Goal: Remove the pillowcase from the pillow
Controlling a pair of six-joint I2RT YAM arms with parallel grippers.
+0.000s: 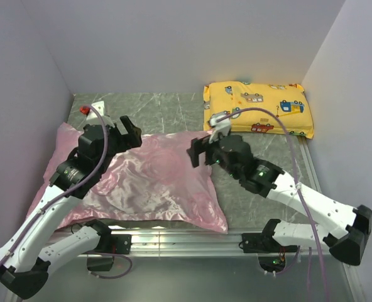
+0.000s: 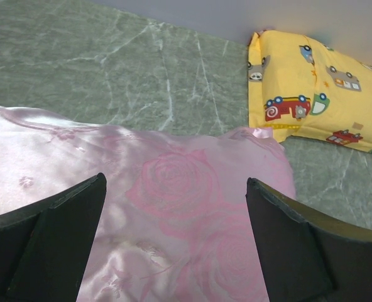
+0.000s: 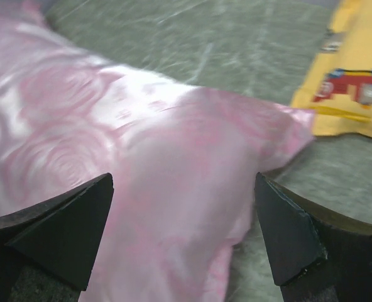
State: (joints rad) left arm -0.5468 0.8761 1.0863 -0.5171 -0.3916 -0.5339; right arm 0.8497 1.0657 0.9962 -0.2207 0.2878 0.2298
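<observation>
one pink pillowcase, one yellow pillow, two pincers

No legible text, label, brand or number in any view — the yellow pillow bears cartoon vehicle prints only, the pillowcase a rose pattern, neither with readable characters.

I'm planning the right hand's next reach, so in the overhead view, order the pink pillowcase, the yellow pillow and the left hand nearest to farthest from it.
1. Pink pillowcase, just under the right hand.
2. Yellow pillow, behind it to the right.
3. Left hand, across the pillowcase to the left.
</observation>
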